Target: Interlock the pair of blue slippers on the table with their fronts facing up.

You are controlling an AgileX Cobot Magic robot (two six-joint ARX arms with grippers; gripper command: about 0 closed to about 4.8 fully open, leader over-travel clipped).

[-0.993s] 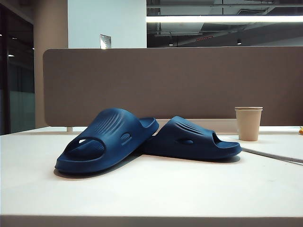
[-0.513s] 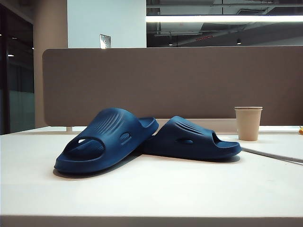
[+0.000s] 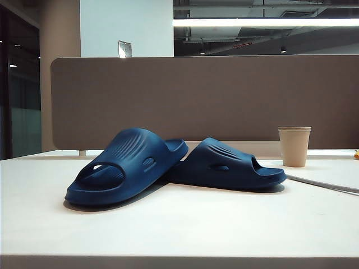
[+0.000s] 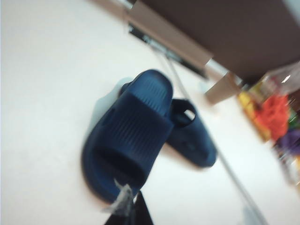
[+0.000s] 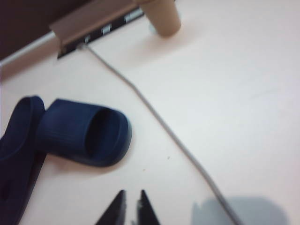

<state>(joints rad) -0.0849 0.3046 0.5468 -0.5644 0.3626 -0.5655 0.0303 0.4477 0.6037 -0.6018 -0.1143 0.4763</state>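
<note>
The pair of blue slippers lies sole-down on the table [image 3: 179, 230], touching at the middle. The left slipper [image 3: 126, 168] points its open toe toward the front left. The right slipper [image 3: 227, 165] points its toe to the right. Neither arm shows in the exterior view. In the blurred left wrist view my left gripper [image 4: 133, 211] is shut with a pale scrap stuck on its tip. It hovers high above the table, well away from the nearer slipper [image 4: 129, 136]; the other slipper [image 4: 192, 136] lies behind. My right gripper [image 5: 131, 199] is open by a narrow gap, empty, above bare table near a slipper [image 5: 84, 133].
A paper cup [image 3: 294, 145] stands at the back right. A thin grey cable [image 3: 325, 184] runs across the table beside it, also crossing the right wrist view as a cable [image 5: 159, 122]. The brown-grey divider panel [image 3: 207, 101] closes the back. Colourful items [image 4: 276, 112] lie far right.
</note>
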